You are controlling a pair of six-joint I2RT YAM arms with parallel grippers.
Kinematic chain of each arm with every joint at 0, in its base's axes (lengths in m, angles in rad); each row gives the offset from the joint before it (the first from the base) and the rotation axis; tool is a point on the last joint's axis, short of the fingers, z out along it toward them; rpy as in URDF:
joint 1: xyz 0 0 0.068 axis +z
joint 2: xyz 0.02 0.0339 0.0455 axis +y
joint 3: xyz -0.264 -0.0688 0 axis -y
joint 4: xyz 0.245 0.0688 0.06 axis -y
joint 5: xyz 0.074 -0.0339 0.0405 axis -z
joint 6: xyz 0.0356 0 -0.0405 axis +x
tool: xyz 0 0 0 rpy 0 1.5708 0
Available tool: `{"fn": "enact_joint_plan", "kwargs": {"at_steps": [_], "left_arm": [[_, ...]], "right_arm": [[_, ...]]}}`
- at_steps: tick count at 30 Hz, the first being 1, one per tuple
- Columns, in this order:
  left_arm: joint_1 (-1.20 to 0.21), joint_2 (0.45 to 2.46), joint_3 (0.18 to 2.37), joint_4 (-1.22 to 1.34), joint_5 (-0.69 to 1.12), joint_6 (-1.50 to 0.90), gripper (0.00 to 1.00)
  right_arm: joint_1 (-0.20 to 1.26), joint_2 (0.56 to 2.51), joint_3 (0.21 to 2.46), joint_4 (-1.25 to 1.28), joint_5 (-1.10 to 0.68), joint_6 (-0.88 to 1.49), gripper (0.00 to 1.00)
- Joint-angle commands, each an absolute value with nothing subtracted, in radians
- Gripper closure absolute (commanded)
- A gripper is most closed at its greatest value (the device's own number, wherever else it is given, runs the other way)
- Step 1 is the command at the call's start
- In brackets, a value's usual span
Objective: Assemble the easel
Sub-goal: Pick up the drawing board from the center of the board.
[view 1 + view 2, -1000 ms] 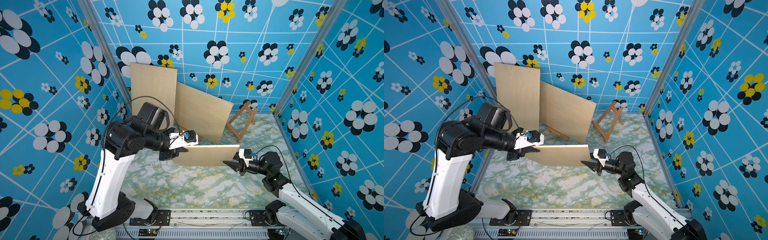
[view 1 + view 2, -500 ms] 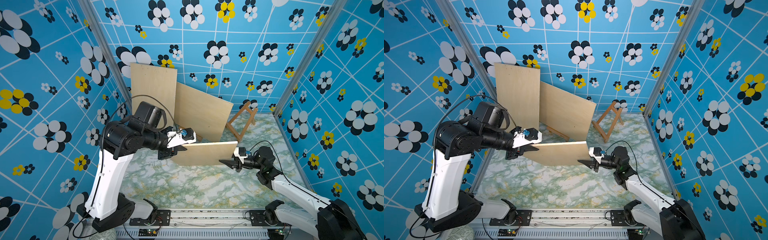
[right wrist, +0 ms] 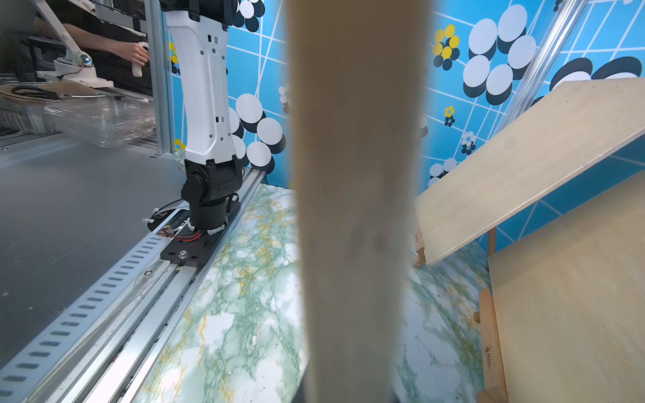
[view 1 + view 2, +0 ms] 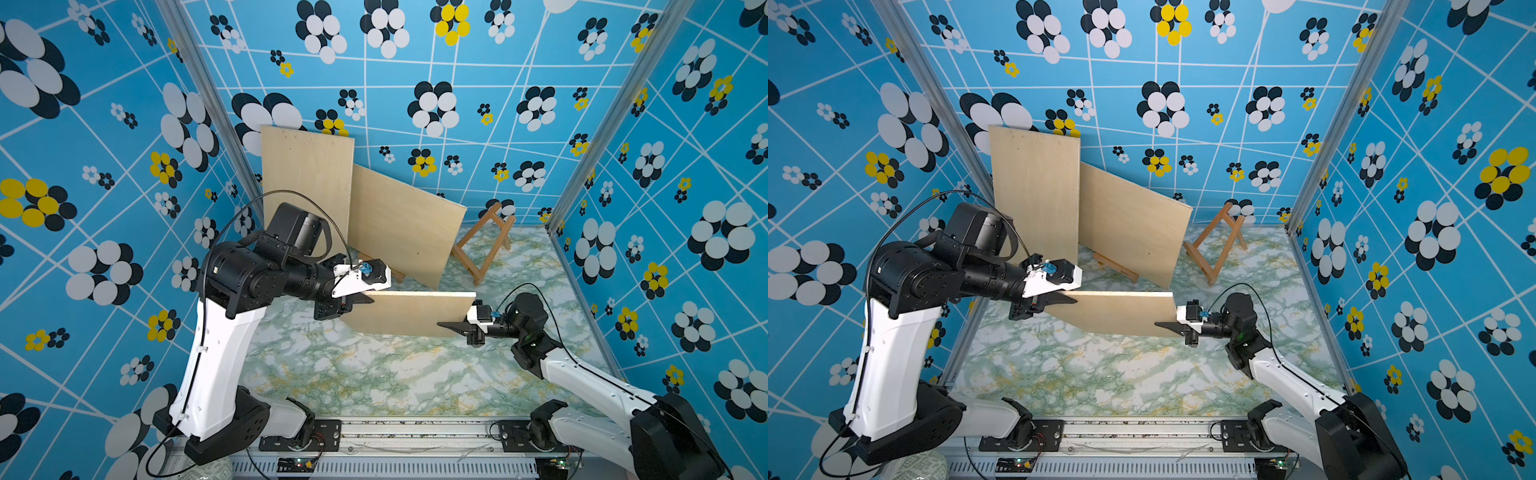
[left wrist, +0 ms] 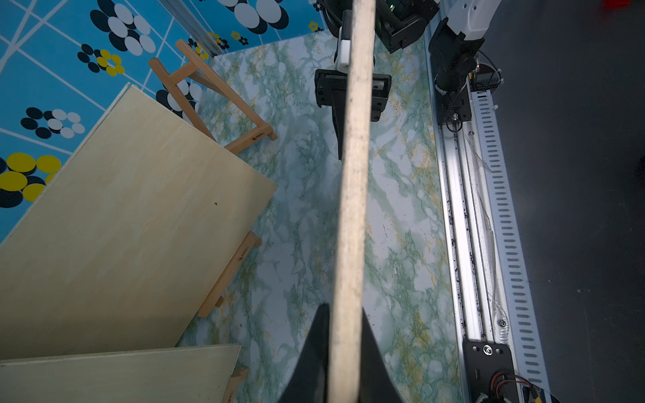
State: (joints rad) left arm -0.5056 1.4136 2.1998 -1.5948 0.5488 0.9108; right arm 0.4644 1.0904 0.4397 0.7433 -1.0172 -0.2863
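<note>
A pale wooden board (image 4: 409,313) (image 4: 1117,313) hangs level and on edge above the marble table. My left gripper (image 4: 361,301) (image 4: 1065,303) is shut on its left end. In the left wrist view the board's edge (image 5: 352,209) runs between the black fingers (image 5: 314,349). My right gripper (image 4: 451,326) (image 4: 1167,326) is shut on the right end. In the right wrist view the board (image 3: 356,174) fills the middle. A small bare wooden easel (image 4: 484,245) (image 4: 1219,245) (image 5: 209,97) stands at the back right, apart from both grippers.
Two larger plywood boards (image 4: 307,187) (image 4: 403,224) lean at the back left on low wooden easels (image 5: 230,275) (image 3: 490,345). Patterned blue walls close three sides. A metal rail (image 4: 415,432) with both arm bases runs along the front edge.
My right arm has reached left to the board's right end and its jaws have closed on it. The left gripper and the board have barely moved.
</note>
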Motion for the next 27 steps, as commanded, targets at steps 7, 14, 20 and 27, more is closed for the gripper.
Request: {"fn": "enact_joint_plan", "kwargs": {"at_steps": [7, 14, 20, 27], "left_arm": [[-0.433, 1.424, 2.014, -1.044, 0.478, 0.525, 0.16], [-0.377, 1.236, 1.714, -0.735, 0.462, 0.43, 0.08], [-0.326, 1.146, 1.586, -0.616, 0.464, 0.385, 0.02], [-0.261, 1.027, 1.45, -0.414, 0.445, 0.294, 0.01]], "right_arm": [[0.488, 0.965, 0.359, 0.783, -0.908, 0.081, 1.0], [0.463, 0.707, 0.307, 0.552, -0.812, 0.047, 1.0], [0.462, 0.599, 0.354, 0.296, -0.726, 0.032, 1.0], [0.461, 0.403, 0.416, -0.009, -0.558, -0.003, 1.0]]}}
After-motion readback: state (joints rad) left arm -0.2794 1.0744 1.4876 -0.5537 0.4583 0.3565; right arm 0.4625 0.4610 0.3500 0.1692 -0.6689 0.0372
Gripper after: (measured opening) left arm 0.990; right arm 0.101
